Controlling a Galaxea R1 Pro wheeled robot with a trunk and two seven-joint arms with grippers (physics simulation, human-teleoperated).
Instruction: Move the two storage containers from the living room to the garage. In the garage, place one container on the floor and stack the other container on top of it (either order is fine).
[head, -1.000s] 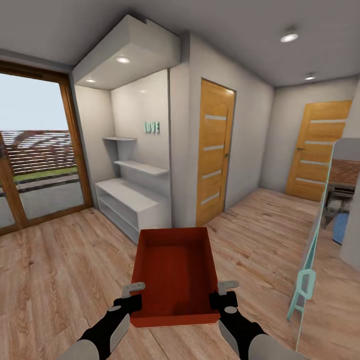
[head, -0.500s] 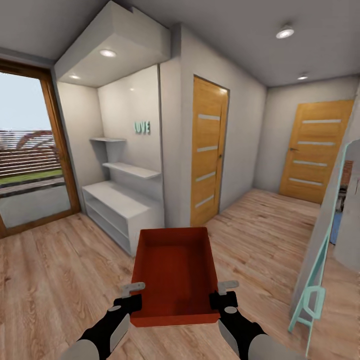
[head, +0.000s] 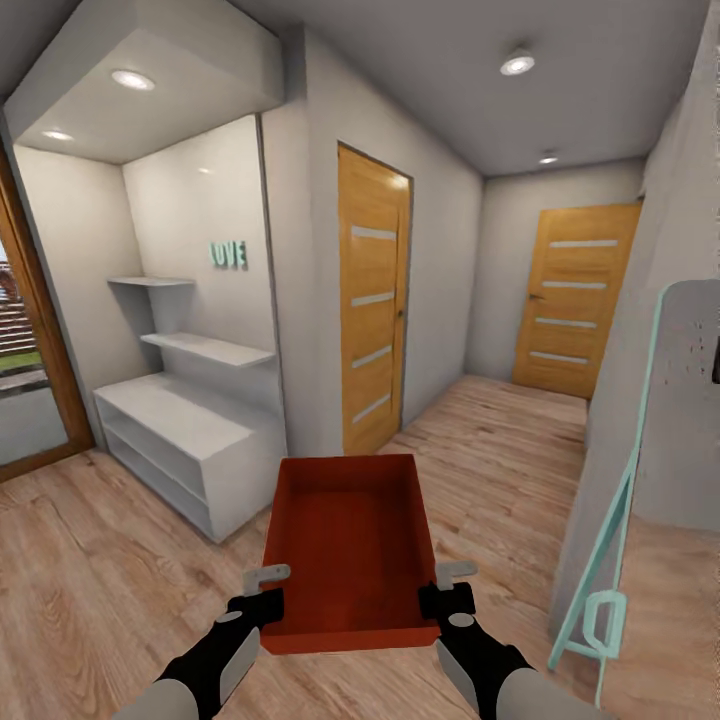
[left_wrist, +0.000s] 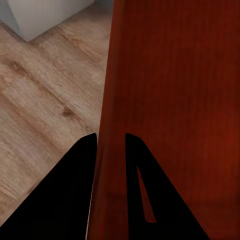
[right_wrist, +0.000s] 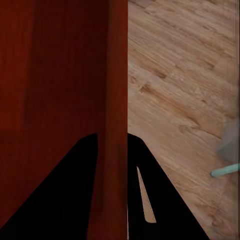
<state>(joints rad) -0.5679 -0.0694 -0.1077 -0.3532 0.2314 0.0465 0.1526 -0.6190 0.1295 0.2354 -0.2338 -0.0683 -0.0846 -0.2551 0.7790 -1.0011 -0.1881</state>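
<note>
One orange-red storage container (head: 350, 540), open-topped and empty, hangs level in front of me over light wood-plank flooring. My left gripper (head: 265, 590) is shut on its left wall, and the left wrist view has the dark fingers (left_wrist: 87, 165) pinching that wall (left_wrist: 112, 100). On the opposite side my right gripper (head: 450, 587) is shut on the right wall, which runs between the fingers (right_wrist: 137, 165) in the right wrist view as a red strip (right_wrist: 117, 75).
A white shelf unit (head: 175, 435) stands in an alcove at the left. Ahead are a wooden door (head: 372, 300) and, down the corridor, a second door (head: 572, 300). A mint-framed standing mirror (head: 640, 470) leans at the right. A glass patio door (head: 25, 400) is at far left.
The whole view has shifted left, so the camera has turned right toward the corridor. The container stays in the same place between both grippers.
</note>
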